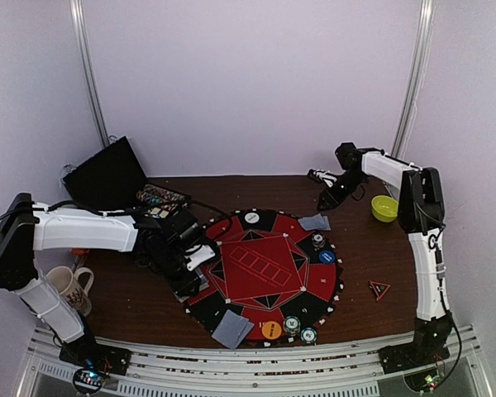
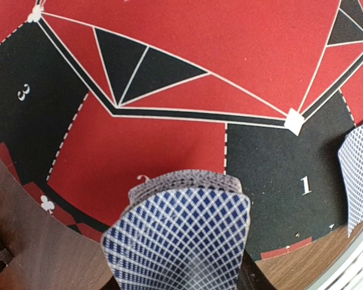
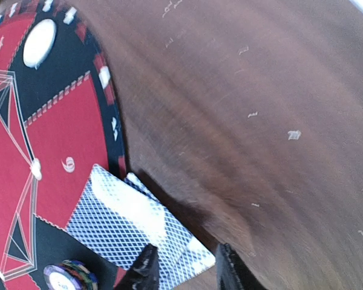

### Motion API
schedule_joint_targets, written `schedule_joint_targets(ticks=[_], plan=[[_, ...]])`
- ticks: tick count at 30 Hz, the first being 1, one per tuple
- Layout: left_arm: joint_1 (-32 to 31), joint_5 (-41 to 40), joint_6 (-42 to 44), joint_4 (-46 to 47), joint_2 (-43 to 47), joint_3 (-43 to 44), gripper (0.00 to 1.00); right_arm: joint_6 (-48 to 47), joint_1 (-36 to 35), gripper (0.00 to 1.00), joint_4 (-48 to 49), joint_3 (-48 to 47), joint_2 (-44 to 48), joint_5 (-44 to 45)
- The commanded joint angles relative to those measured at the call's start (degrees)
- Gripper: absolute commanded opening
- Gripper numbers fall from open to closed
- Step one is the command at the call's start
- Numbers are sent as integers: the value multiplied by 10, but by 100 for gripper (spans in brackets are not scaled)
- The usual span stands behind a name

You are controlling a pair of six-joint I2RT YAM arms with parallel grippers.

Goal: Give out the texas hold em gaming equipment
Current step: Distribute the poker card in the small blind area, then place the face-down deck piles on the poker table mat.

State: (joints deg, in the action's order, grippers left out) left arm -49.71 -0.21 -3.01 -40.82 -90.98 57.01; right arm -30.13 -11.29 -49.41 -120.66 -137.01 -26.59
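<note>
My left gripper is shut on a deck of blue-backed cards and holds it over the left edge of the round red and black mat, above seat marks 1 and 2. My right gripper is open at the mat's far right edge, its fingertips just over a corner of two overlapping dealt cards, which also show in the top view. Another pair of cards lies at the front. On the mat lie a white button, a blue button, an orange button and chip stacks.
A yellow bowl sits at the right by the right arm. A white mug stands at the left. An open black case and a card box are at the back left. A small red triangle lies right of the mat.
</note>
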Motion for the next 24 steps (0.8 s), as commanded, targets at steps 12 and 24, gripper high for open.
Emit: schedule_joint_targets(ticks=[12,24], plan=[[-2,-47,89,-28,56,46,40,418,-98,48,389,322,312,-62],[-2,-51,125,-38,74,80,39,694,-322,57,703,394,232,-229]])
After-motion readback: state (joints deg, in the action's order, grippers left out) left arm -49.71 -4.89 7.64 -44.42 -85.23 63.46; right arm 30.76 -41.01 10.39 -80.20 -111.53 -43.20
